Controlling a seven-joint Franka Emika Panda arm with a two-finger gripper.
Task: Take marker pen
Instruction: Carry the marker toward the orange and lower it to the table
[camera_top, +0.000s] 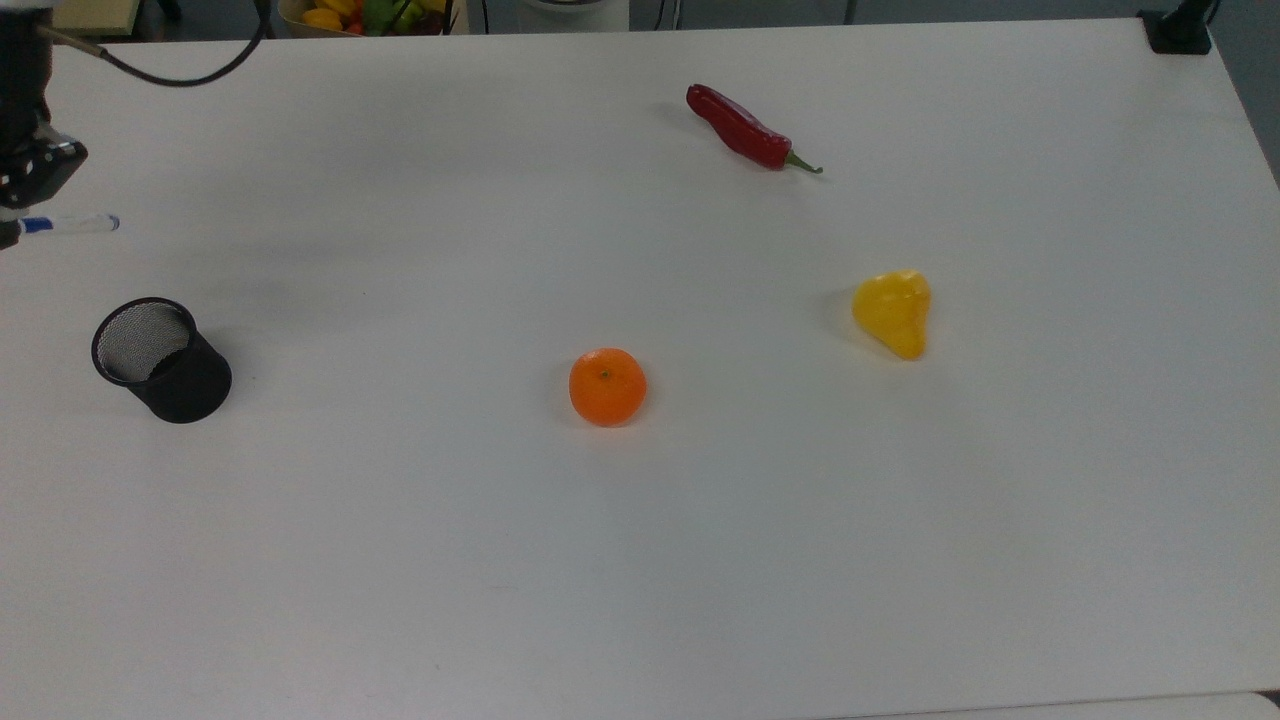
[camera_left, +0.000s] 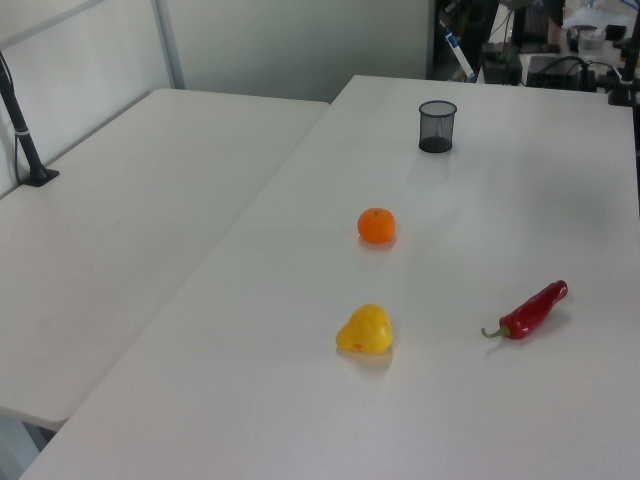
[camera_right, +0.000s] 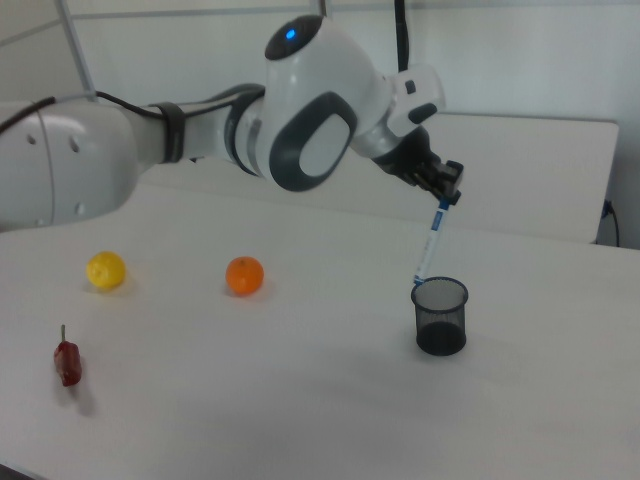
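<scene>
The pincer (camera_right: 446, 196) pinches the marker pen (camera_right: 430, 243) by its capped top, so the pen hangs tilted in the air above the black mesh cup (camera_right: 440, 315), lifted clear of it, apparently for carrying off over the table (camera_right: 300, 400).

A black mesh cup (camera_top: 162, 360) stands upright on the white bench (camera_top: 700, 560), nearest the fingers and below them. An orange (camera_top: 607, 386) sits farther off, then a yellow pepper (camera_top: 893, 311). A red chilli (camera_top: 742, 128) lies well apart from them.
</scene>
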